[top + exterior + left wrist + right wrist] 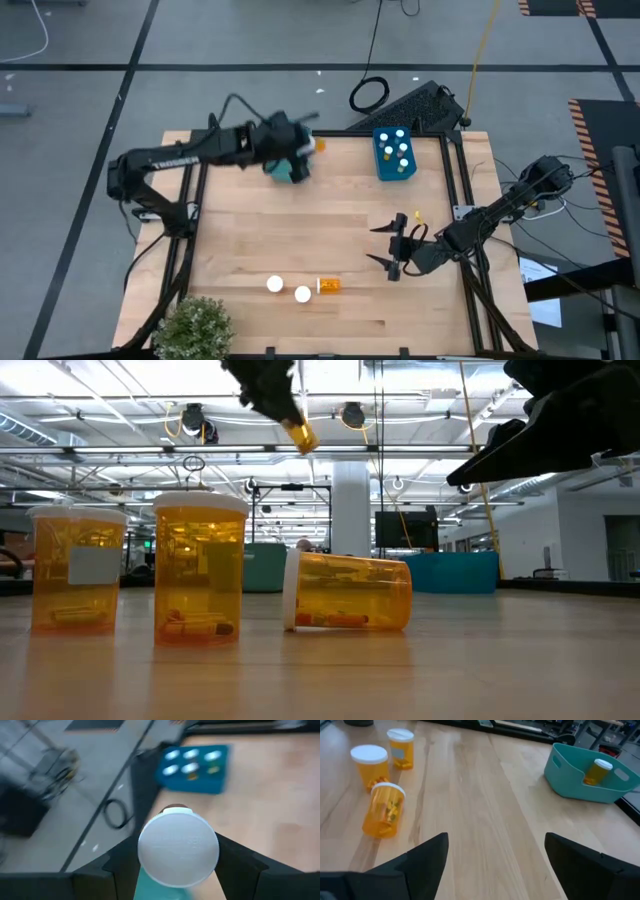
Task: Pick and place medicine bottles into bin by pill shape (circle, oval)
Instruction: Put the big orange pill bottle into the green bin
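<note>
High view shows the left gripper [300, 152] at the far side of the table [300, 240], over the teal bin [290, 170]. It is clamped on one bottle [318, 144], which sticks out from the fingers, orange with a white cap. In the left wrist view this held bottle [178, 849] fills the middle, the white cap facing the camera and the two dark fingers [120, 865] pressing it from both sides. In the low view the same bottle [300, 434] hangs high in the air, tilted.

To the right of the teal bin stands a blue bin [394, 152] with several white-capped bottles inside it. In the right wrist view, one bottle [596, 772] stands upright inside the teal bin [570, 775].

Well apart from the teal bin, at the near side of the table, three more bottles are left. Two stand upright [275, 285] [303, 294] just beside each other, and the third [329, 286] lies on its side next to them.

The right gripper [385, 245] hovers between the blue bin and those three bottles, its fingers spread wide and holding nothing. The right wrist view shows its fingers [427, 855] far from each other above the bare wood.

A small plant [195, 325] stands at the near left corner of the table.
</note>
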### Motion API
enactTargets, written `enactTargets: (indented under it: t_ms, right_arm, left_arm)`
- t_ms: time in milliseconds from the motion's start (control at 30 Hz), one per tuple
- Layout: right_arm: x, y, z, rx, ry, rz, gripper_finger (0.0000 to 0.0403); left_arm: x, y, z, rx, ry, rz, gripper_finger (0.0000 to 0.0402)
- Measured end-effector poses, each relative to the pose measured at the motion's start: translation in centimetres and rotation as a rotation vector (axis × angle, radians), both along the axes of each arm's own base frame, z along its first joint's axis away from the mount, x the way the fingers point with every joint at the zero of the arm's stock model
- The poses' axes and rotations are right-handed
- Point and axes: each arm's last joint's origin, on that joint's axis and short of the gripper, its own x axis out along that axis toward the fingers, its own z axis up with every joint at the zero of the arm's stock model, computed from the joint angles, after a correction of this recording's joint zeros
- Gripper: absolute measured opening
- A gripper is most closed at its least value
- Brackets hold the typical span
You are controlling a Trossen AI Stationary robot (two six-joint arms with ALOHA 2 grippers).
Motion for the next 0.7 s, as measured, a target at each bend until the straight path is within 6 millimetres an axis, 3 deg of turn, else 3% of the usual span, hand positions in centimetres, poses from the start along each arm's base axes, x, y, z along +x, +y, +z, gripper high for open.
enactTargets:
  t_ms: [233,467,700]
  right_arm:
    - [0.0,0.0,0.0,-0.006,0.001,0.003,0.032]
    - [0.1,-0.1,0.1,-0.023,-0.005,0.007,0.032]
    - [0.2,-0.2,0.1,-0.046,0.0,0.011,0.032]
  left_arm:
    - [-1.8,6.7,-1.0,-0.052,0.028,0.124,0.0223]
    - [-1.0,11.5,-5.5,-0.142,0.143,0.159,0.0223]
    - [-0.4,14.4,-10.0,-0.21,0.254,0.214,0.0223]
